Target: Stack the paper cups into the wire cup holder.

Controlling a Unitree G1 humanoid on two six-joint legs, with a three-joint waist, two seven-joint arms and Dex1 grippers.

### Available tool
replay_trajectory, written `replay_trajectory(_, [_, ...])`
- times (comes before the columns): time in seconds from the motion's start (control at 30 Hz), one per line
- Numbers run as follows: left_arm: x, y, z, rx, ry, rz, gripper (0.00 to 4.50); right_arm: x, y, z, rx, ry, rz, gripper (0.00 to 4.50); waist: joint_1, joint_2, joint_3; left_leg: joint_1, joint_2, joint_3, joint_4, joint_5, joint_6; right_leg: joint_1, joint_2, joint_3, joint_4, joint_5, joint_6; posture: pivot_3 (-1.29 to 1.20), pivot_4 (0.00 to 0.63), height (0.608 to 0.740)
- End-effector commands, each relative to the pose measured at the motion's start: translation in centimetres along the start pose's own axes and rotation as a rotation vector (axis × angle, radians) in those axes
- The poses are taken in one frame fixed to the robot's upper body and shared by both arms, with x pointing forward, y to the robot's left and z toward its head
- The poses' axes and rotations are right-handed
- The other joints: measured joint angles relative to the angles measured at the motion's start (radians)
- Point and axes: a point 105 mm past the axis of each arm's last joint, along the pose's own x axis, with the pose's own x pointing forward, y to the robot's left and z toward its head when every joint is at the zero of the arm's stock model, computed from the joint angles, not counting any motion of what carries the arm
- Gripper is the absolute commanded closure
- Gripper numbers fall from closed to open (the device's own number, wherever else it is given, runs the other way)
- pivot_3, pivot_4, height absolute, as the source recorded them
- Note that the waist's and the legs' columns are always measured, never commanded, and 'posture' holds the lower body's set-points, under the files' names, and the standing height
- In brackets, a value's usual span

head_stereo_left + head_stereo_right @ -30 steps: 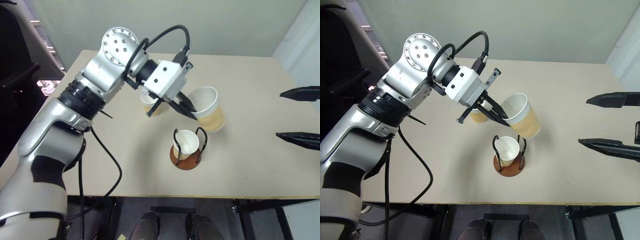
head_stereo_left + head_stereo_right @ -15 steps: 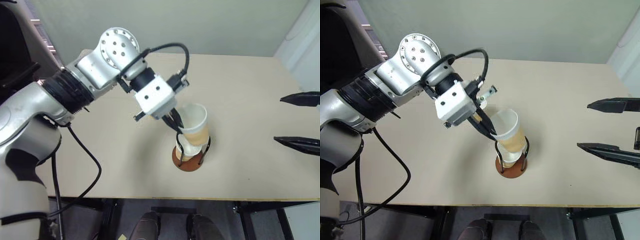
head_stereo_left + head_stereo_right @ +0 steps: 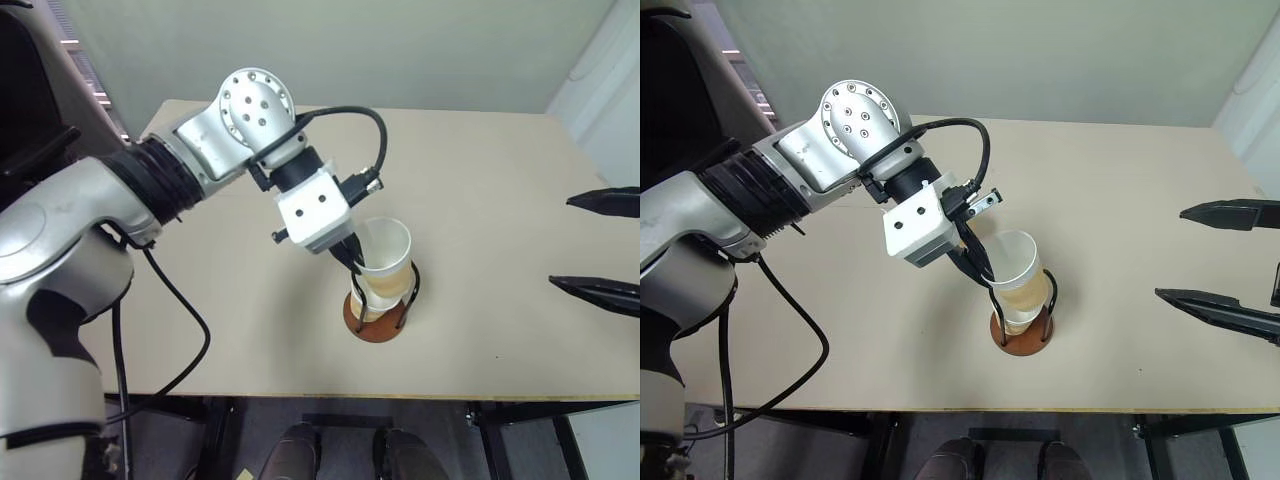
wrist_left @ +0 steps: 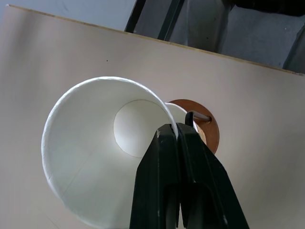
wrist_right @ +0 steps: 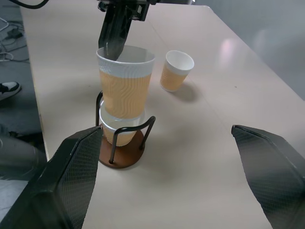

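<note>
Left end effector (image 3: 980,272) is pinching the rim of the second cup (image 3: 1018,275), seating it into the cup in the holder (image 3: 1021,335). Next: release. Right end effector (image 3: 1230,262) is hanging wide, empty.

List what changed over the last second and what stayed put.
The left gripper, shut on the rim of the larger paper cup, carried it from beside the wire cup holder to over it and lowered it into the cup already there. The right gripper stayed open; the third cup stayed on the table.
</note>
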Motion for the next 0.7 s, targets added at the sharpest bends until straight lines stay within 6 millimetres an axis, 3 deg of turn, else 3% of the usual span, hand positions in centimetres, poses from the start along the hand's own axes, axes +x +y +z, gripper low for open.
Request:
replay_trajectory(0.03, [-0.8,0.4,0.6,0.043,0.027,-0.029,4.49,-0.6,0.0,0.7,-0.036,-0.021,-0.034,0.00,0.000,0.000,0.000,0.000,0.000,0.000,0.000,0.000,0.000,0.000,0.000,0.000,0.000,0.000,0.000,0.00,0.150,0.740])
replay_trajectory(0.17, [-0.9,0.3,0.5,0.048,0.040,-0.045,4.49,-0.5,0.0,0.6,-0.035,-0.024,-0.042,0.00,0.000,0.000,0.000,0.000,0.000,0.000,0.000,0.000,0.000,0.000,0.000,0.000,0.000,0.000,0.000,0.00,0.150,0.740])
replay_trajectory(0.27, [-0.9,0.4,0.4,0.047,0.047,-0.048,3.64,-0.4,0.1,0.5,-0.033,-0.028,-0.047,0.00,0.000,0.000,0.000,0.000,0.000,0.000,0.000,0.000,0.000,0.000,0.000,0.000,0.000,0.000,0.000,0.00,0.150,0.740])
replay_trajectory(0.57, [-1.0,1.0,0.0,0.048,0.047,-0.007,0.42,-0.1,0.1,0.2,-0.027,-0.028,-0.056,0.00,0.000,0.000,0.000,0.000,0.000,0.001,0.000,-0.001,0.001,0.000,0.000,0.000,0.000,0.000,0.000,0.00,0.150,0.740])
replay_trajectory(0.7, [-3.6,2.5,-1.3,-0.068,0.062,0.178,0.42,0.2,0.1,0.4,-0.032,-0.042,-0.030,0.00,0.001,0.000,0.000,0.000,0.000,0.001,0.001,-0.001,0.001,0.000,0.000,0.000,0.000,0.000,0.000,0.00,0.150,0.740])
